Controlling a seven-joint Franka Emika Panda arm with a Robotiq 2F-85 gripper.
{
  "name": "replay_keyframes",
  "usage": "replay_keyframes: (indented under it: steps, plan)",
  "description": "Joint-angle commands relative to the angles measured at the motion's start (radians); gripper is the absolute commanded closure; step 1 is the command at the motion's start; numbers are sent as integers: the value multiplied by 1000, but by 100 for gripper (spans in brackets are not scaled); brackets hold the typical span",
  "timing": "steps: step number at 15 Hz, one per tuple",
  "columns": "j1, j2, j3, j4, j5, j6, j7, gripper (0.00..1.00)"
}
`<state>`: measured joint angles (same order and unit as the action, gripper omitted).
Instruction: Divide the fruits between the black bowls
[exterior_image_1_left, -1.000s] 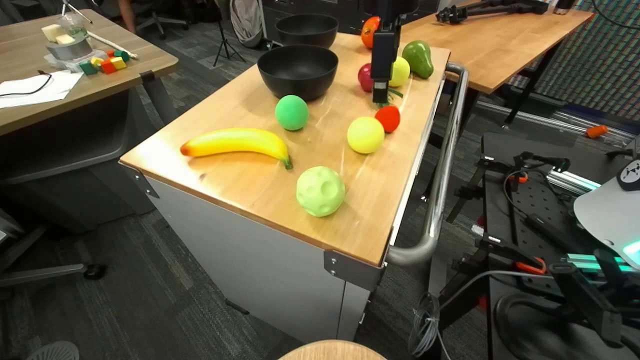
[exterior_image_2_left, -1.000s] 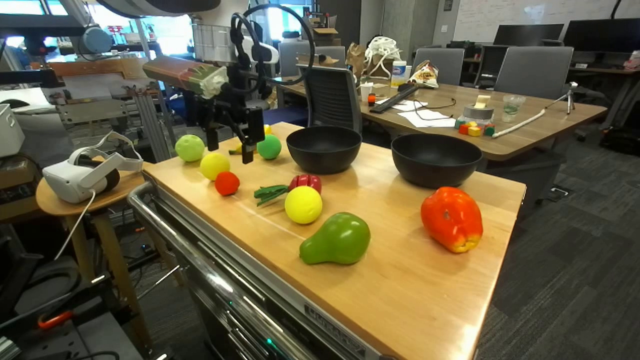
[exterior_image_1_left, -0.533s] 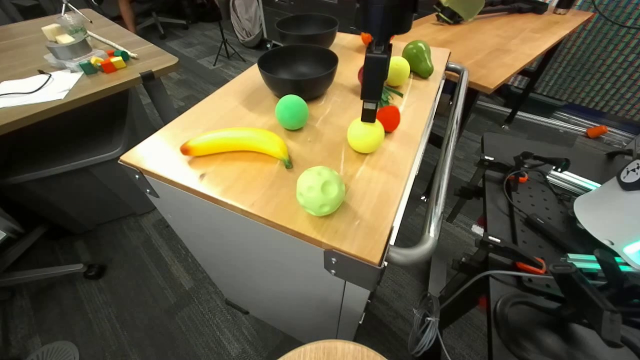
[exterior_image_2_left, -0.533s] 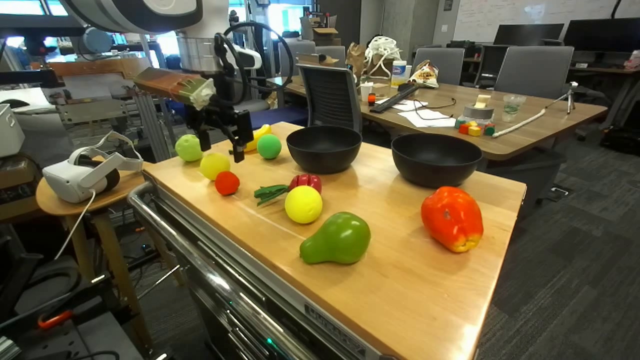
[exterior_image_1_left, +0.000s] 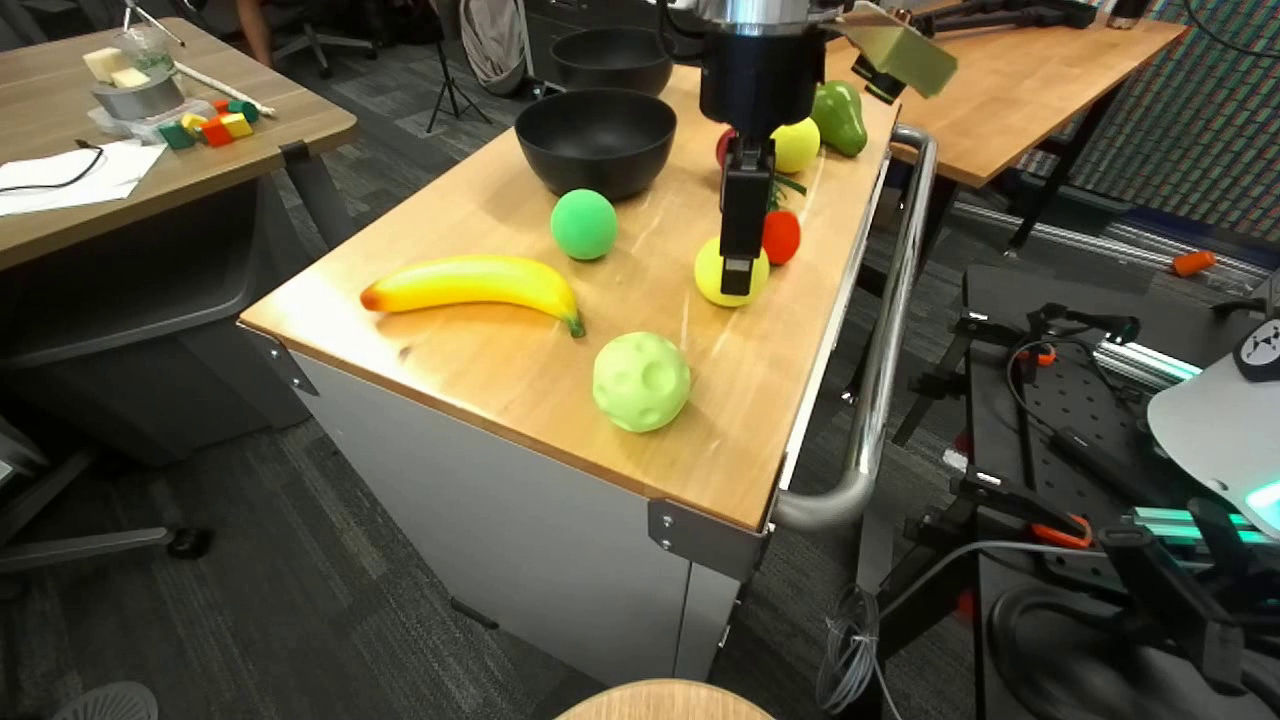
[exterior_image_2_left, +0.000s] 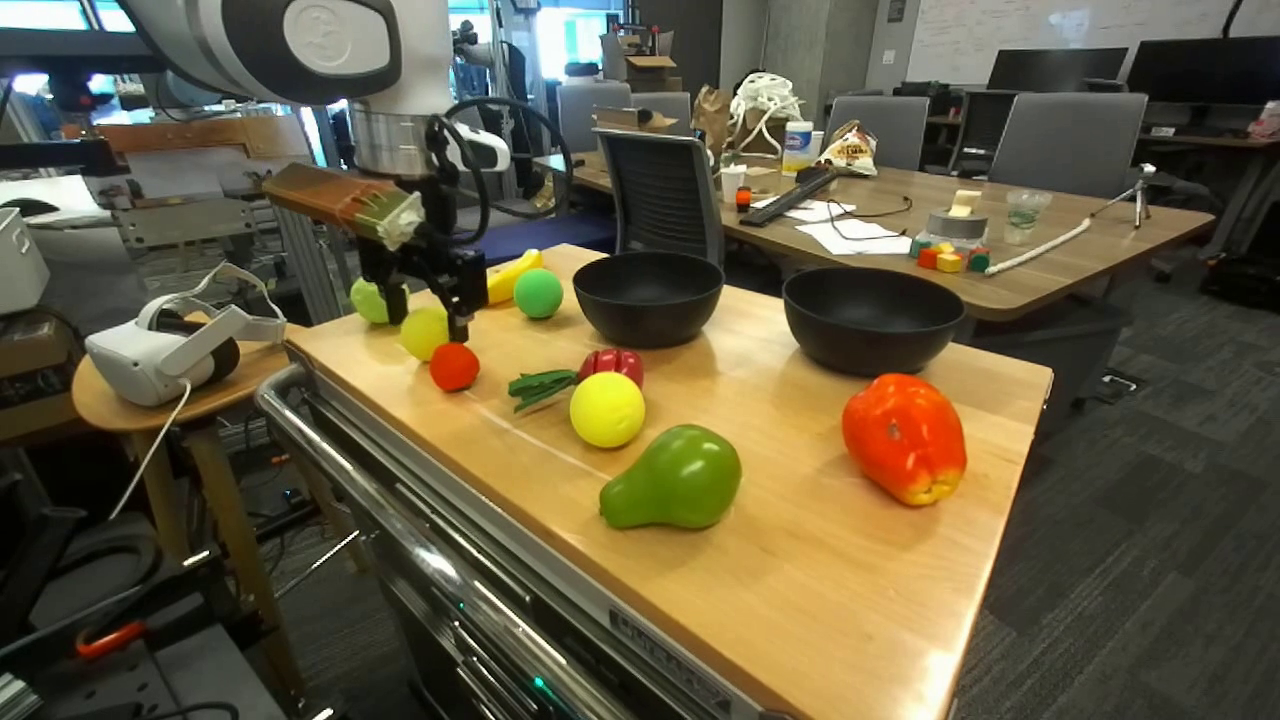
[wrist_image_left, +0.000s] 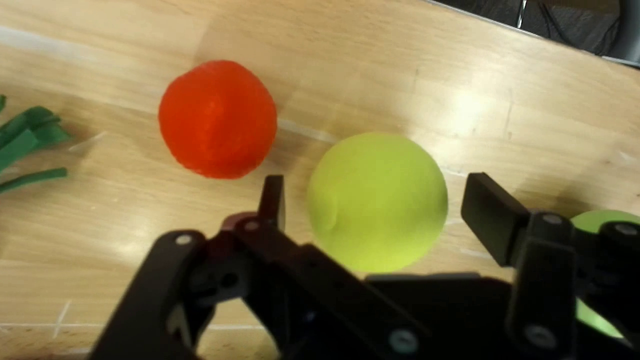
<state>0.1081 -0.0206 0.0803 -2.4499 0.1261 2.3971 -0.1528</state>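
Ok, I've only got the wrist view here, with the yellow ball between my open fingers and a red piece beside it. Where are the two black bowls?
Observer: On the same wooden top, standing apart: the nearer black bowl, closer to your gripper, and the farther black bowl.
Operator: And the green strips at my left edge, what do they belong to?
Observer: A red radish-like piece; its body lies outside your picture.
Operator: Anything beside the nearer black bowl?
Observer: A green ball; an exterior view shows a narrow gap between it and that bowl.
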Motion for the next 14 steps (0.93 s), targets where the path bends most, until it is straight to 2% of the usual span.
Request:
replay_keyframes:
  steps: [1, 4, 6, 10, 12, 14]
  plan:
    - [-1, 35, 9, 11, 0, 50, -35, 42]
    - [-3, 24, 10, 18, 1, 66, -52, 65]
    - [0, -24, 12, 24, -90, 67, -49, 69]
    - [-7, -119, 9, 132, -294, -38, -63, 73]
    - [-19, -107, -4, 182, -355, 20, -110, 73]
    - [-41, -60, -25, 205, -425, 144, -151, 73]
